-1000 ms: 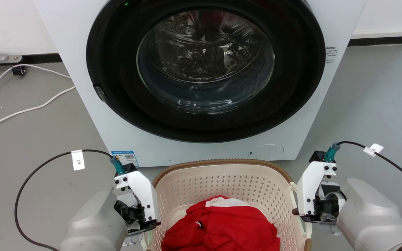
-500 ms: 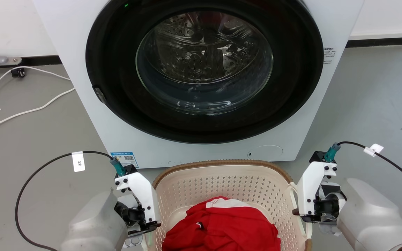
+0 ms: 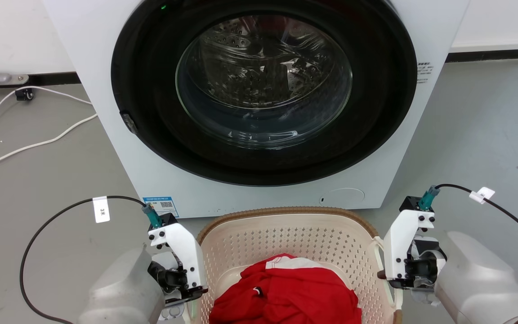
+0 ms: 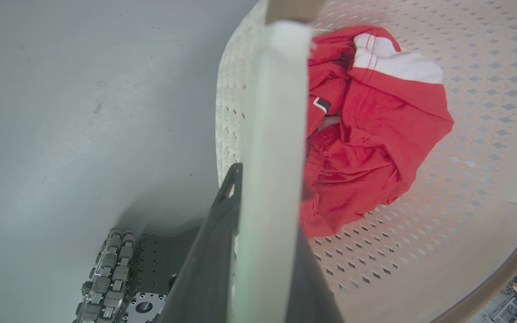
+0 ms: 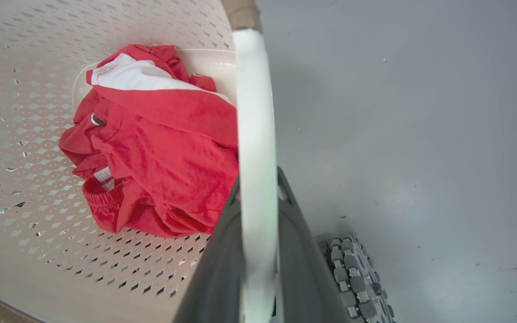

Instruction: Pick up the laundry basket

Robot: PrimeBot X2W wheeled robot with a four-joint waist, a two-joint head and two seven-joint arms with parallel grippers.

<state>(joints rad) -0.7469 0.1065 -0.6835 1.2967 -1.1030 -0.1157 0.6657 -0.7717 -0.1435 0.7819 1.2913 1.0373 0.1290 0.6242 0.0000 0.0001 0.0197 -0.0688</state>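
The laundry basket (image 3: 286, 234) is cream-white and perforated with a brown rim, at the bottom centre of the head view, and holds a red and white garment (image 3: 286, 292). My left gripper (image 3: 187, 292) is at the basket's left side and my right gripper (image 3: 387, 279) at its right side. In the left wrist view, the left gripper (image 4: 267, 188) is shut on a white loop handle (image 4: 276, 112) beside the basket wall (image 4: 465, 179). The right gripper (image 5: 258, 179) is likewise shut on the other handle (image 5: 251, 112). I cannot tell if the basket is off the floor.
A white washing machine (image 3: 106, 112) with its round glass door shut stands directly behind the basket. White cables (image 3: 29, 144) lie on the grey floor at the left. My base's roller wheels (image 4: 106, 264) (image 5: 352, 273) sit outside the basket's sides.
The whole head picture has shifted down very slightly. Both grippers stay shut on the handles, and the basket keeps its place between them.
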